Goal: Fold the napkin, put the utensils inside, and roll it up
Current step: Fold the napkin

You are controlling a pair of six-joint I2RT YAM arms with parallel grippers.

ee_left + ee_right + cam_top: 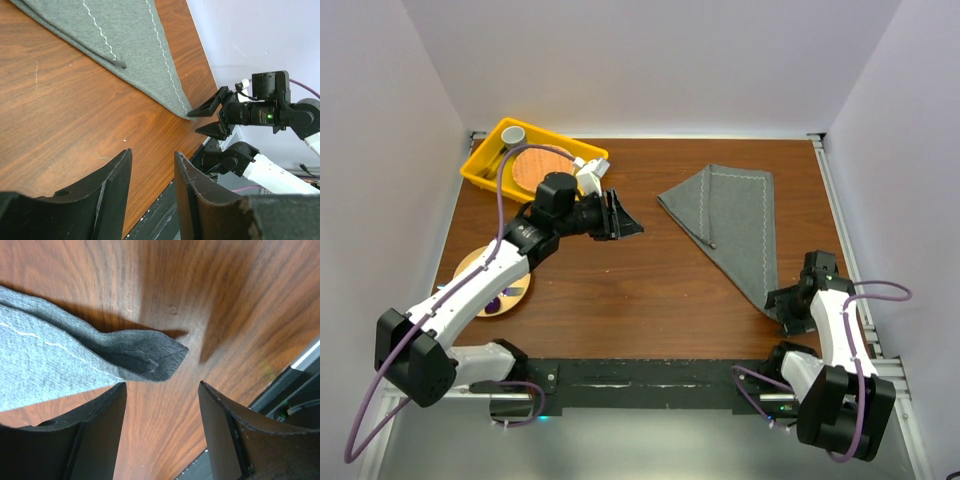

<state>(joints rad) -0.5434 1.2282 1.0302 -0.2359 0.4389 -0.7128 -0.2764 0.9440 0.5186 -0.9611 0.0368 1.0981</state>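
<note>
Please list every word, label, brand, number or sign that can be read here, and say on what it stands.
None: no view shows a readable word, number, brand or sign.
napkin: only a pale stitched line, no letters.
yellow bin, table: no print visible.
right arm: a small green light, no legible label.

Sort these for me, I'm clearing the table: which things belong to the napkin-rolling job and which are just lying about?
Job: napkin; purple items on the round plate, probably utensils.
Lying about: yellow bin; wooden disc in it; grey cup.
</note>
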